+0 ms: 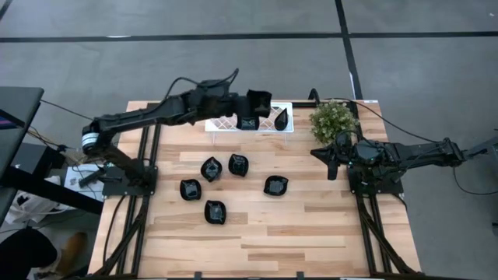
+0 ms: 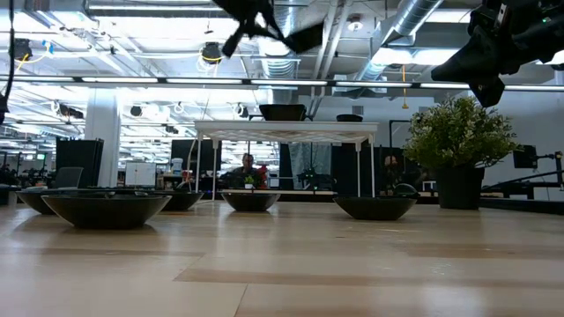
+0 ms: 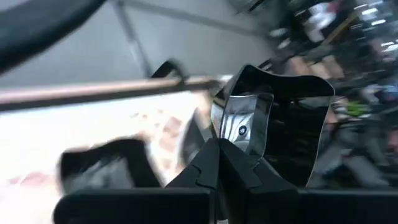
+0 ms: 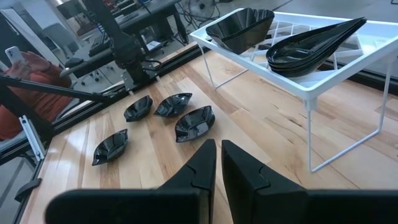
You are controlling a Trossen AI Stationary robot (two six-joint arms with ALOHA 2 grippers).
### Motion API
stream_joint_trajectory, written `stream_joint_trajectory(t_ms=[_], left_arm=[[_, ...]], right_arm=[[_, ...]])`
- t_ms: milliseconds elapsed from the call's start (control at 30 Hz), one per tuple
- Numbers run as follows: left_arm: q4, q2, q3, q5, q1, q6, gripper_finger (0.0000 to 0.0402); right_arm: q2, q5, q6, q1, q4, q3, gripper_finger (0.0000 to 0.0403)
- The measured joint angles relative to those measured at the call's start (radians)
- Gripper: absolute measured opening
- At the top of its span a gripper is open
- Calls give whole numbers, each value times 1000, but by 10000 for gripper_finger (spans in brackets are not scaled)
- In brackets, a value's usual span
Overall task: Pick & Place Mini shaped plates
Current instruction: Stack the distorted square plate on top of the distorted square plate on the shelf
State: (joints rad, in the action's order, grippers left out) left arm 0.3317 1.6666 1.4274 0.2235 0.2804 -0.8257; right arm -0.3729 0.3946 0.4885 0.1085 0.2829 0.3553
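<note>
My left gripper (image 1: 250,101) is shut on the rim of a glossy black wavy-rimmed mini plate (image 1: 261,99), held in the air over the white lattice tray (image 1: 226,124). The left wrist view shows that plate (image 3: 277,112) upright between the closed fingers (image 3: 214,162). A squarish plate (image 1: 247,122) and a teardrop plate (image 1: 282,118) lie on the tray. Several more mini plates lie on the wooden table, among them ones at the middle (image 1: 238,164), the left (image 1: 190,189) and the right (image 1: 275,185). My right gripper (image 1: 319,153) hovers shut and holding nothing at the table's right side, seen close up in its own view (image 4: 219,155).
A potted green plant (image 1: 334,118) stands at the back right, just beyond the right gripper. The tray stands on thin wire legs (image 4: 314,140) at the table's far edge. Bare wood (image 1: 311,233) lies along the front of the table.
</note>
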Motion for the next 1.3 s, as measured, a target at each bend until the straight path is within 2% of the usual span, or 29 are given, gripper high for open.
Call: stream_joint_trajectory(t_ms=[167,533,1300], left_arm=[[139,45,2,-22,28,-98,3],[239,62,2,-42,65,-180,3],[291,84,0,-56,66,-257,3]], right_arm=[[0,0,0,0,1,0,21],[0,0,0,0,1,0,21],[0,0,-1,0,1,0,21]])
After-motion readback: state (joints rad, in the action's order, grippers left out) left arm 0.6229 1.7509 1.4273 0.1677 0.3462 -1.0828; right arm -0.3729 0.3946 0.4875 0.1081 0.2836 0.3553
